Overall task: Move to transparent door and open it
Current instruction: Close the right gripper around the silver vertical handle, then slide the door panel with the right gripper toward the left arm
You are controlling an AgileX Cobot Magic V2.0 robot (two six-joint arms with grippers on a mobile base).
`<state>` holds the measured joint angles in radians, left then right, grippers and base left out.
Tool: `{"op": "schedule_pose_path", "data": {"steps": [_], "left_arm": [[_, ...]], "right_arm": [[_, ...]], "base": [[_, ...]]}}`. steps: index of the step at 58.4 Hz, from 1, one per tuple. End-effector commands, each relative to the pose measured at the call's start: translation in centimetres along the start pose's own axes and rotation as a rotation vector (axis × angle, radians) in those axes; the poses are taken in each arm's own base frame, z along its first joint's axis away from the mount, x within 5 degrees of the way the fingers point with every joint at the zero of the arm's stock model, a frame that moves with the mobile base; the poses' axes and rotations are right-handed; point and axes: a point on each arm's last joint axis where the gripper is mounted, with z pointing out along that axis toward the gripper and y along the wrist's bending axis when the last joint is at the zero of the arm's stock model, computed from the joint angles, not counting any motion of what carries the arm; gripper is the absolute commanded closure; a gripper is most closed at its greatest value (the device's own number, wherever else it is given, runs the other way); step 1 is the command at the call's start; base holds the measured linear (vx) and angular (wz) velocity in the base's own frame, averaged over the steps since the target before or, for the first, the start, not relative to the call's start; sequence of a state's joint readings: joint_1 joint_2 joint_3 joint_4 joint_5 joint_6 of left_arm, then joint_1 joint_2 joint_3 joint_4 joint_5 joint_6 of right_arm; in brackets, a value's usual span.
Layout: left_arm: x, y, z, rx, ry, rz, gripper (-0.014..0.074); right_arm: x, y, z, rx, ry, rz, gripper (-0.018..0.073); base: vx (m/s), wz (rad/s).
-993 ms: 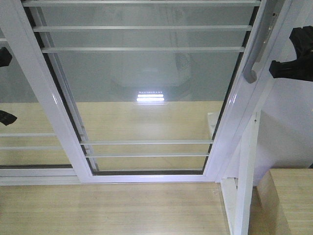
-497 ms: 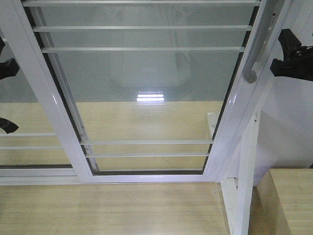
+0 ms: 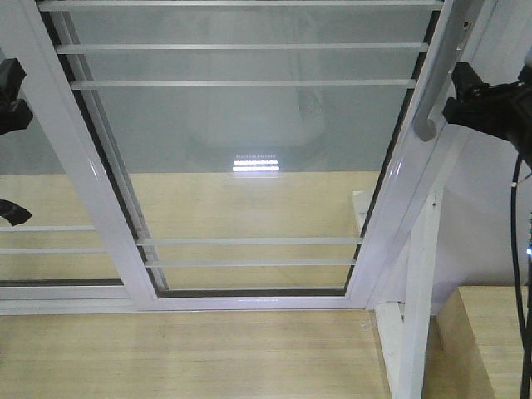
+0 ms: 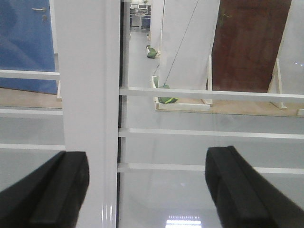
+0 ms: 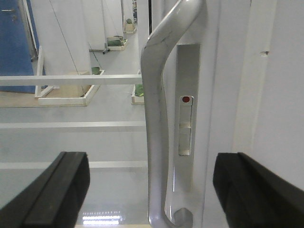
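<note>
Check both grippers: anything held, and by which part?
Nothing held. Right gripper open, facing the grey handle, not closed on it; left gripper open too.

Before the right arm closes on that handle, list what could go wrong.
The handle is curved and glossy, so the open right gripper may slip off it.
The latch shows a red dot, possibly locked, so pulling may strain the arm.
The open left gripper sits close to the white rail and could get hit.

Lab-like indoor hall, white pillars [image 5: 61, 33], blue door [image 4: 23, 47], wood-look floor [image 3: 183, 349]
</note>
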<state>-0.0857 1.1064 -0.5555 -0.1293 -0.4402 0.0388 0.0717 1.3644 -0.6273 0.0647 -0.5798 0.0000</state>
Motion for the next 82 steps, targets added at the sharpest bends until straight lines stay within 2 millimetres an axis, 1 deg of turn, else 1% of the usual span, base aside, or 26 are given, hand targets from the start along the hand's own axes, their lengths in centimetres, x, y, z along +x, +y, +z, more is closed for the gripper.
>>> {"op": "schedule_pose_path", "data": {"steps": [1,15,24,32,39,45,50,53,59,68,75,82], "left_arm": [[-2.1,-0.2,-0.1,0.006,-0.124,-0.004,0.0009],[-2.1,-0.2,-0.1,0.006,-0.123,-0.004,0.0020],[-2.1,-0.2,-0.1,0.006,-0.122,-0.004,0.0020],[-2.1,-0.2,-0.1,0.006,-0.122,-0.004,0.0020],[-2.1,-0.2,-0.1,0.006,-0.122,-0.004,0.0020],[-2.1,-0.2,-0.1,0.006,-0.122,-0.004,0.0020],[-2.1,-0.2,-0.1,0.006,-0.122,-0.004,0.0020],[-2.1,-0.2,-0.1,0.006,-0.122,-0.004,0.0020],[-2.1,-0.2,-0.1,0.006,-0.122,-0.004,0.0020],[-2.1,-0.2,-0.1,0.006,-0.123,-0.004,0.0020],[-2.1,-0.2,-0.1,0.006,-0.123,-0.004,0.0020],[-2.1,-0.2,-0.1,0.006,-0.123,-0.004,0.0020]], "right_arm": [[-2.3,0.0,1.6,0.004,-0.166,-0.015,-0.0019],[-1.7,0.1,6.8,0.006,-0.149,-0.029,-0.0019],[-0.5,0.1,10.0,0.011,-0.130,-0.057,-0.0019],[0.4,0.0,12.3,0.021,-0.122,-0.045,-0.0019],[0.9,-0.1,13.4,0.031,-0.119,-0.036,-0.0019],[1.0,-0.5,14.1,0.040,-0.121,-0.039,-0.0013],[1.1,-1.0,14.2,0.049,-0.122,-0.036,0.0001],[1.1,-1.4,14.3,0.056,-0.116,-0.036,0.0016],[1.1,-1.4,14.3,0.054,-0.116,-0.038,0.0066],[1.1,-0.9,14.3,0.003,-0.116,-0.076,0.0192],[1.1,-0.5,14.3,-0.046,-0.114,-0.092,0.0311],[1.2,-0.3,14.3,-0.068,-0.112,-0.087,0.0401]], "base": [[0.00,0.00],[0.00,0.00],[0.00,0.00],[0.00,0.00],[0.00,0.00],[0.00,0.00],[0.00,0.00],[0.00,0.00],[0.00,0.00],[0.00,0.00],[0.00,0.00],[0.00,0.00]]}}
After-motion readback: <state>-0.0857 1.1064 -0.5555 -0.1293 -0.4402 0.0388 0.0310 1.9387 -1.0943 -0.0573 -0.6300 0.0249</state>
